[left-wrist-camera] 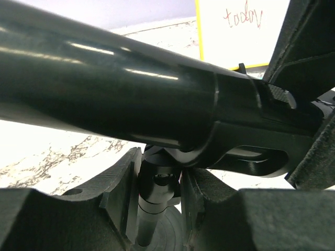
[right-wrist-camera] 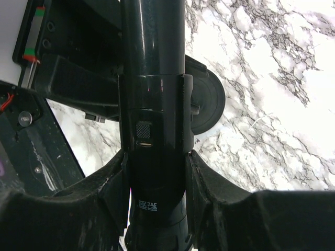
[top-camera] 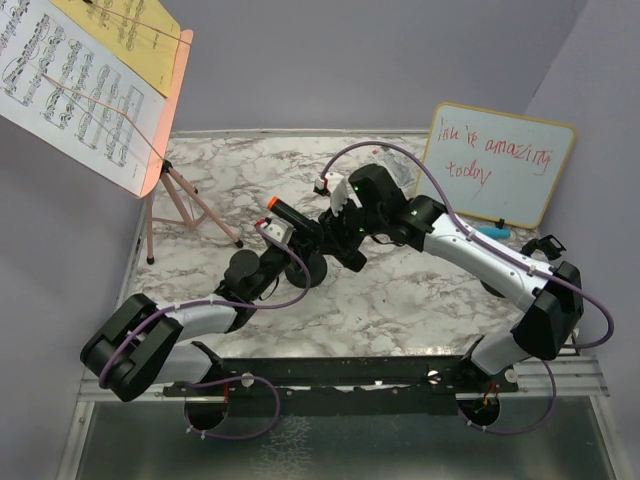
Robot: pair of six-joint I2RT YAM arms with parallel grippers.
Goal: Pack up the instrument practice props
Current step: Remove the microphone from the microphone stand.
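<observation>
While the black microphone [right-wrist-camera: 154, 94] sits in the clip of its mic pole [left-wrist-camera: 151, 212] near the middle of the marble table [top-camera: 420, 310], both arms meet on it. The right gripper [right-wrist-camera: 156, 167] has its jaws narrowed around the microphone's barrel, holding it. The left gripper [left-wrist-camera: 158, 191] clamps the thin pole just under the clip.

The step in hand looks to be freeing the microphone from its stand. The next move likely calls for the right arm to draw the barrel out of the clip while the left steadies the pole on its round base [right-wrist-camera: 209, 99].

Counted: one black microphone and one pole surely seen. One pink music rack [top-camera: 172, 95] at the back left carries two pages, a white sheet [top-camera: 70, 85] and a yellow sheet [top-camera: 125, 25]. One whiteboard [top-camera: 497, 165] stands at the back right. No blue microphone can be made out.
</observation>
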